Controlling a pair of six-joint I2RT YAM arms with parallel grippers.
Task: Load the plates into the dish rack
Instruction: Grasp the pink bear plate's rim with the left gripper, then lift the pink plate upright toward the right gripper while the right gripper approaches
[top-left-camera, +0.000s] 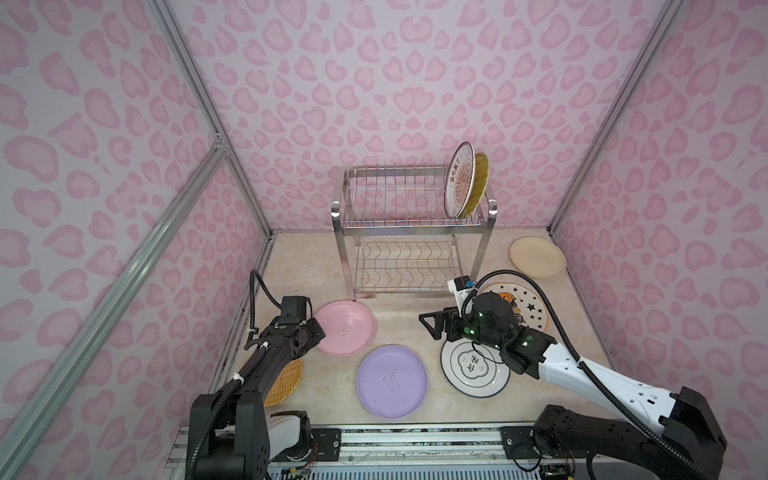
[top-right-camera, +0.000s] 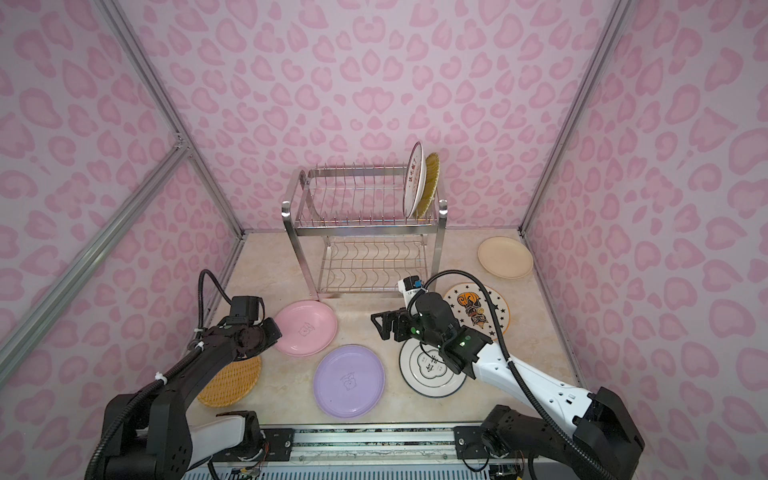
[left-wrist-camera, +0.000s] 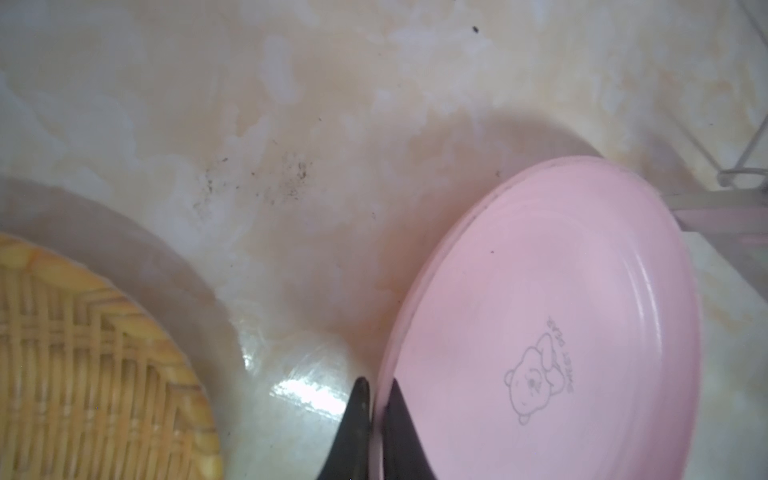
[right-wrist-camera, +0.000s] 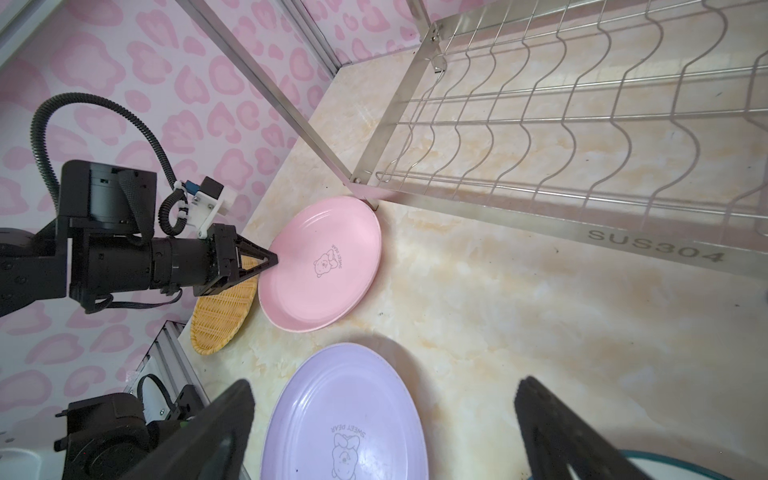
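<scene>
My left gripper is shut on the near rim of the pink plate, one finger above and one below; this also shows in the right wrist view, left gripper. My right gripper hangs open over the table, between the lilac plate and the white ring-emblem plate. The orange woven-look plate lies partly under my left arm. A star-patterned plate and a cream plate lie at the right. The dish rack holds an orange-radial white plate and a yellow striped plate upright.
The pink plate's far rim lies close to the rack's front left leg. Patterned pink walls with metal frame posts close in the table on three sides. The right arm's cable arches over the star-patterned plate.
</scene>
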